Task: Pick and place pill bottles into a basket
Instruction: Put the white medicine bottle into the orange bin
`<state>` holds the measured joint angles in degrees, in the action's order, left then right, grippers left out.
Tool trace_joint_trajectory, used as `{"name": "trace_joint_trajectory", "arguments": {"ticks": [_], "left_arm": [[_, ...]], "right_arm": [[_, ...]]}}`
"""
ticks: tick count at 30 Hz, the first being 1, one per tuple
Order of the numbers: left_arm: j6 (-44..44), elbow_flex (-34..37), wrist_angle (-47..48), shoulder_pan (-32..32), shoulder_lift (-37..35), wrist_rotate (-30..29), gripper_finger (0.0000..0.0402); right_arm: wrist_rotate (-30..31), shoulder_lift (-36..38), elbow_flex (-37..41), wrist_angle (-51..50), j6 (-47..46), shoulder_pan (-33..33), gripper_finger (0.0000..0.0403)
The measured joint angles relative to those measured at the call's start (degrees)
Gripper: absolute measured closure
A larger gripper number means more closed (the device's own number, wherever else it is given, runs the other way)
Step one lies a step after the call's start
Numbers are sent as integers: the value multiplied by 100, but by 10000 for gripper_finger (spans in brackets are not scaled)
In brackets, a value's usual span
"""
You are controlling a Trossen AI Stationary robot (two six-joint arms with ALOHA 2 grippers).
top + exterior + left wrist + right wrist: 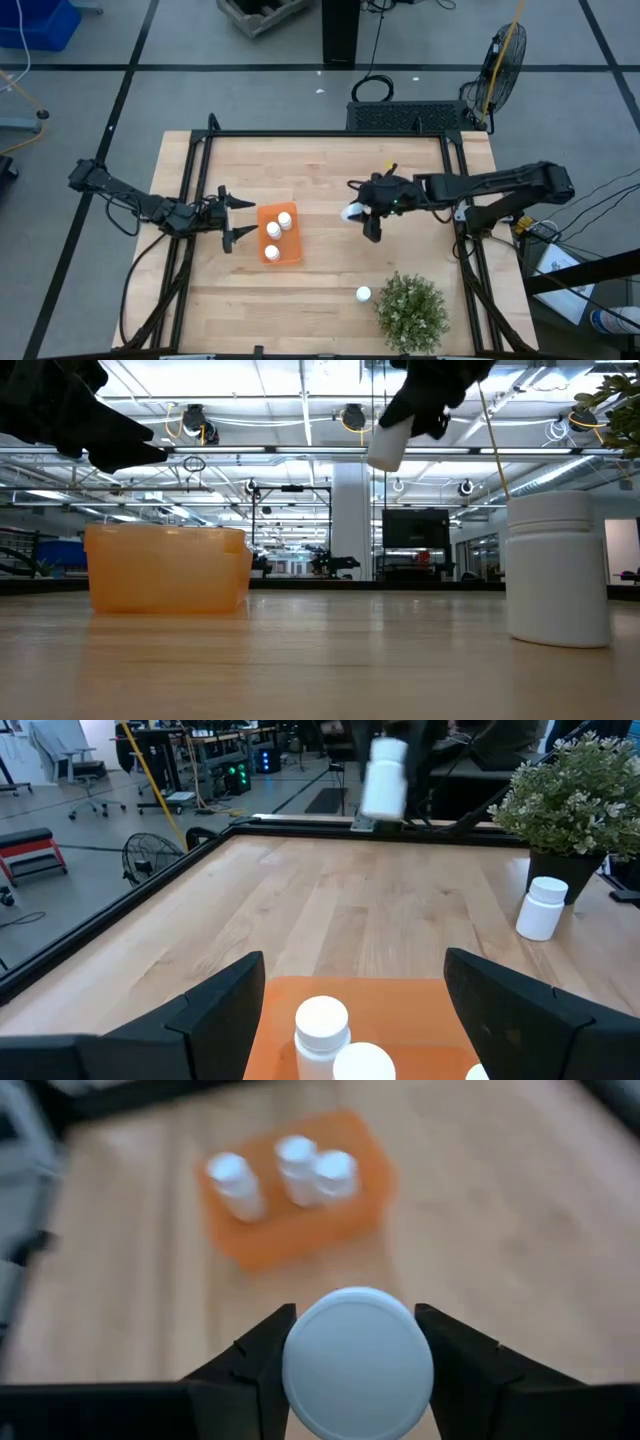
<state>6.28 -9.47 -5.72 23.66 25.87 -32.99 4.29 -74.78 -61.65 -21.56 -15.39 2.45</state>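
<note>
The orange basket point(279, 233) stands left of the table's middle with three white pill bottles point(273, 231) upright in it; it also shows in the right wrist view point(290, 1190). My right gripper point(357, 212) is above the table's middle, shut on a white pill bottle point(358, 1363). Another pill bottle point(363, 294) stands on the table by the plant. My left gripper point(232, 215) is open, just left of the basket, its fingers point(215, 1010) pointing toward the basket's left end without touching. My right gripper pinches the pill bottle between its two fingers point(255, 1360), one on each side of its round body just below the cap point(358, 1363). The bottle point(390, 440) is lifted well clear of the table, tilted, its bottom end toward the basket.
A bushy green plant point(410, 310) in a dark pot stands near the table's front right. A black frame rail point(320, 133) runs around the table. Bare wood lies between the basket and the right gripper.
</note>
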Motion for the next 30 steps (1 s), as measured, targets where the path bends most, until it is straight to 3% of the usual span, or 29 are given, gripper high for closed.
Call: {"name": "trace_joint_trajectory", "arguments": {"ticks": [5,10,16,22,30], "left_arm": [[-7,0,-49,0,0,0,91],[-9,0,-43,0,0,3,91],[-9,0,-43,0,0,4,91],[-9,0,-43,0,0,2,91],[-9,0,-43,0,0,4,91]], "right_arm": [[1121,-299,-1057,-1694,427,125,239],[2209,-459,-1257,-1742,1427,237,239],[2963,-472,-887,-672,3244,475,239],[4277,-466,-456,467,5338,660,239],[4994,-468,100,2296,7314,685,239]]}}
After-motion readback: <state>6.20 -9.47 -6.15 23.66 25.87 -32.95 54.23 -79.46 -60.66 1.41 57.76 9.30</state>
